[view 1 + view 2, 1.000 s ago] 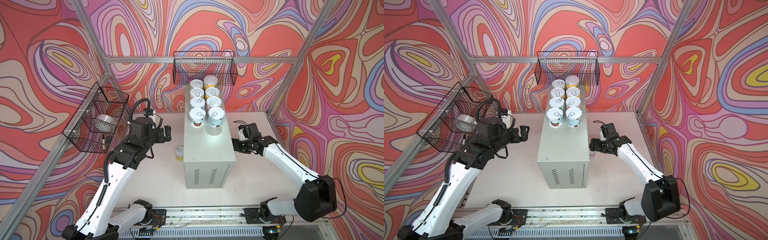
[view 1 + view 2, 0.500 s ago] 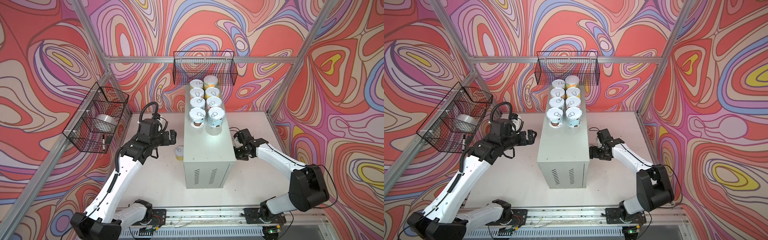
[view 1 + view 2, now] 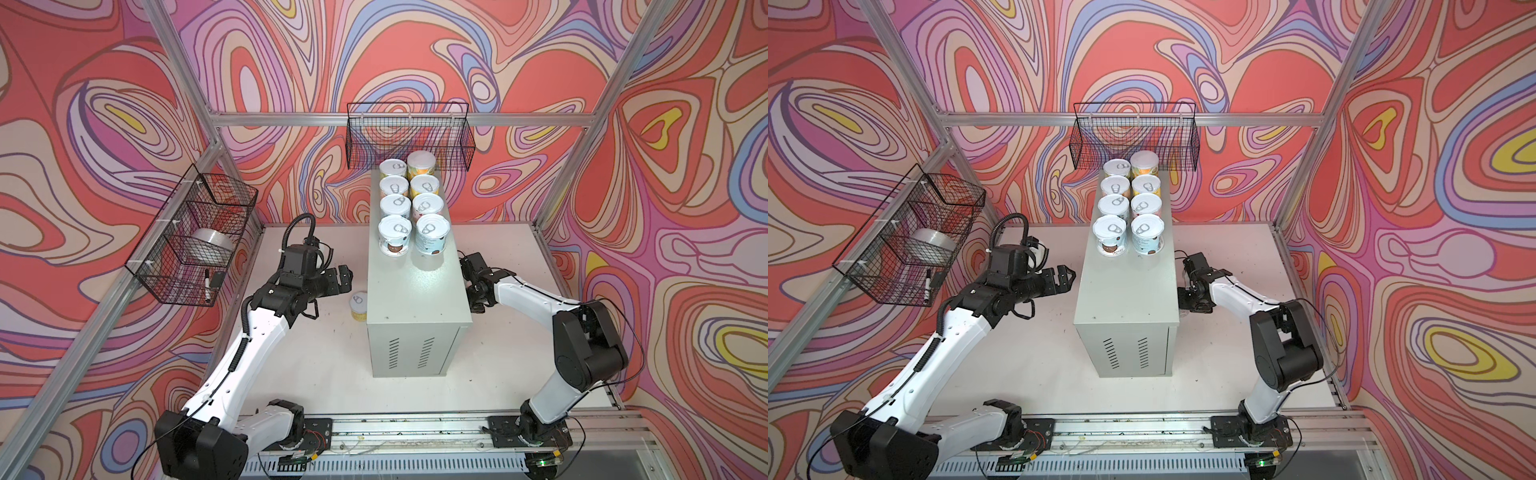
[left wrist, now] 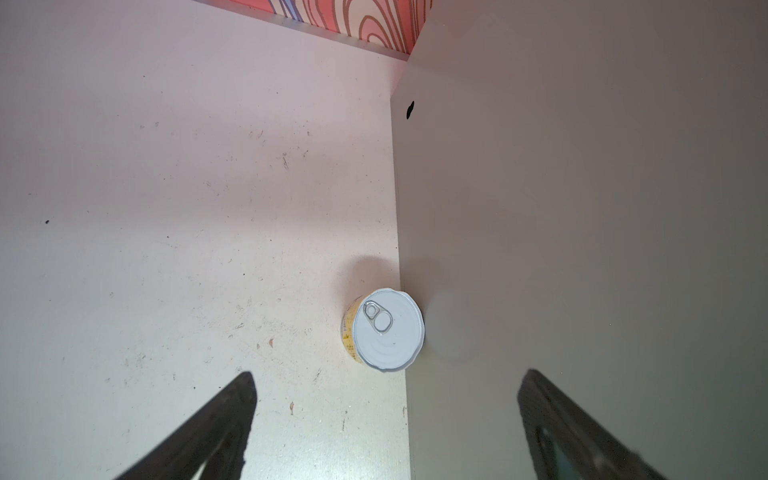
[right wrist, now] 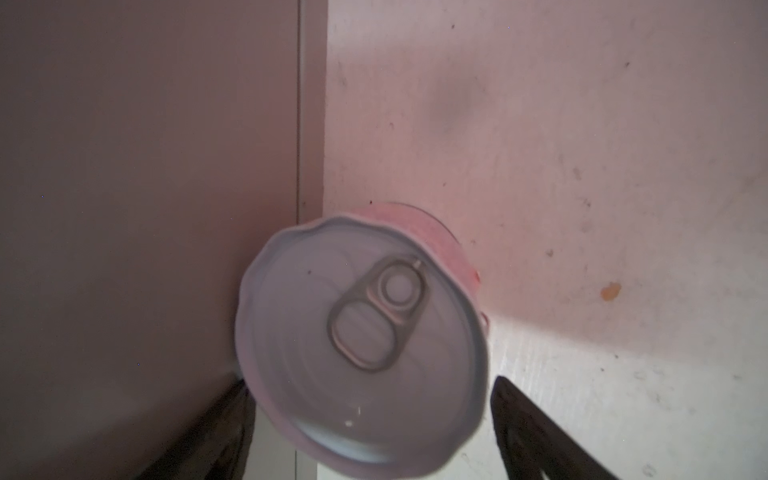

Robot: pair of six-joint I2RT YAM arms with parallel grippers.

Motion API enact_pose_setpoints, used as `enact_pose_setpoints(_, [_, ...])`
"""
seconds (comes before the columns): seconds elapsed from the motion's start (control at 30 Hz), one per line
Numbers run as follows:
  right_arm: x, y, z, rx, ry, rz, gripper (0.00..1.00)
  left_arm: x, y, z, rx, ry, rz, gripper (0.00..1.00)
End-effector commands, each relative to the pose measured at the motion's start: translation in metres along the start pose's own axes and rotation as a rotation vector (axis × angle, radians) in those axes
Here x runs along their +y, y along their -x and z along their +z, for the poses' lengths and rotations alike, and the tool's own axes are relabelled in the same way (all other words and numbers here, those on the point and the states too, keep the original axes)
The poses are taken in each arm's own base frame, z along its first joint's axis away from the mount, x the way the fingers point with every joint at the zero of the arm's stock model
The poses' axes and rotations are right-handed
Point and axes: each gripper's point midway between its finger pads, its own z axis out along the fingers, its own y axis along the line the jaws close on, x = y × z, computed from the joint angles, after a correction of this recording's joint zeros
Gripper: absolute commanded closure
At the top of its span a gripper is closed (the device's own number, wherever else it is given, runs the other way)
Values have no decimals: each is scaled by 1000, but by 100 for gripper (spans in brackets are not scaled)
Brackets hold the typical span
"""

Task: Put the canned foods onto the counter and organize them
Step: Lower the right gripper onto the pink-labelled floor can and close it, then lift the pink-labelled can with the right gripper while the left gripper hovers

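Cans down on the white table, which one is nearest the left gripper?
The yellow-labelled can, upright against the counter's left side, just beyond the left gripper. The pink can stands on the counter's right side, by the right gripper.

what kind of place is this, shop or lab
Most likely a robot test cell, not a real shop: printed walls on an aluminium frame, a left arm and right arm on a base rail, a grey metal cabinet holding tins.

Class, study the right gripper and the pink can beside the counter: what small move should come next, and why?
Probably lower the right gripper slightly and close on the pink can. Its open fingers flank the can, which stands upright on the table close beside the counter, not yet lifted.
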Motion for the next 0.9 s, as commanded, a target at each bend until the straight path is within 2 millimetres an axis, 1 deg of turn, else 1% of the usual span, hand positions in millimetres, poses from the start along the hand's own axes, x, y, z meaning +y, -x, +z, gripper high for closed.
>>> enact_pose_setpoints(0.0, [1,12,10,-25,-10,-14,9,-2,1,6,-2,-20,-20,2])
enact_pose_setpoints(0.1, [-7,18,13,-42,-57,6,10,-2,1,7,-2,-26,-27,3])
enact_pose_setpoints(0.13, [-13,14,22,-22,-84,18,11,-2,1,7,-1,-27,-27,3])
enact_pose_setpoints(0.33, [-31,20,21,-58,-188,54,12,-2,-1,10,8,-31,-37,4])
enact_pose_setpoints(0.4, [-34,24,18,-74,-209,54,11,-2,-3,11,10,-32,-38,4])
enact_pose_setpoints(0.57, [-34,35,14,-106,-223,30,6,0,-5,14,14,-28,-42,4])
enact_pose_setpoints(0.73, [-31,43,20,-110,-213,14,7,-1,-8,16,18,-36,-50,4])
enact_pose_setpoints(0.87, [-28,43,26,-96,-199,12,9,0,-9,16,19,-33,-50,4])
